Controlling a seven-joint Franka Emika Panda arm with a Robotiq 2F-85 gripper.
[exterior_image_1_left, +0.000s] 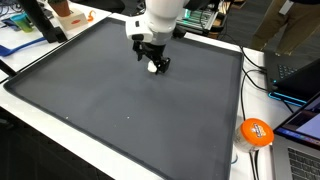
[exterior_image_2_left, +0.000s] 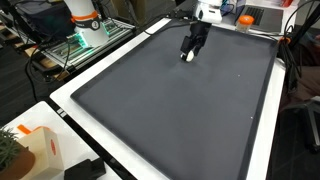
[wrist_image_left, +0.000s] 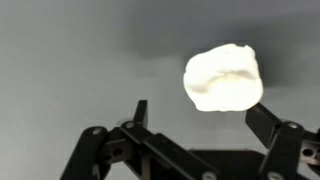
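Grey rubbery mat covers nearly the whole of a white table, giving a flat, plain surface that shows in both exterior views. Above its far end a white robot arm reaches down, wrist turned so that the black gripper points straight at the mat. The jaws stand wide apart and hold nothing. A small white lump, soft-looking and irregular, lies on the mat in the gap between them. In the wrist view it sits off-centre, close to one finger, with clear mat between it and the opposite finger; whether it touches the near finger cannot be told. The downward pose appears chosen so the two fingers straddle the lump from above rather than from the side. Well apart from all this, a clear jar with an orange lid rests on the table's bare rim, off the mat, beside a laptop.
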